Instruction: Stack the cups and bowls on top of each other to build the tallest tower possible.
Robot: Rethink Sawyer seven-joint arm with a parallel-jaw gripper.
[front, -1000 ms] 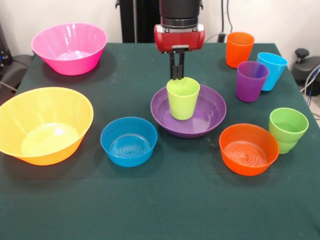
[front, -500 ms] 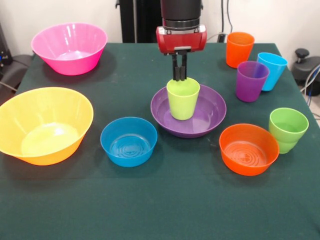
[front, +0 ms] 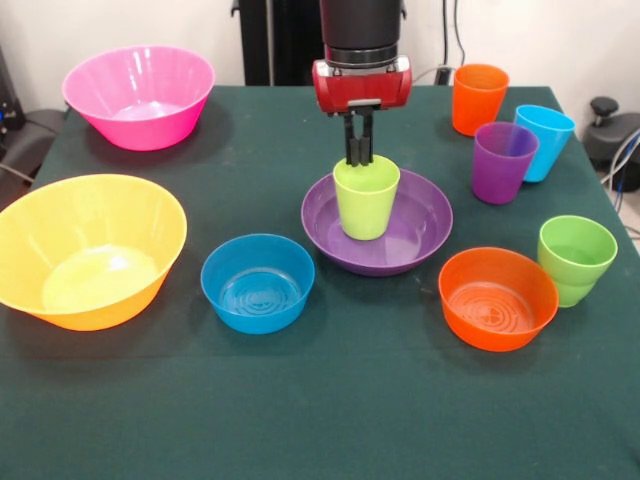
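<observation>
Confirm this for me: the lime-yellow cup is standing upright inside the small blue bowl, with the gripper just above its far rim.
Not quite. The lime-yellow cup stands upright inside the wide purple bowl, not the small blue bowl, which sits empty on the table beside it. The front view shows this. The gripper is indeed just above the cup's far rim.
</observation>
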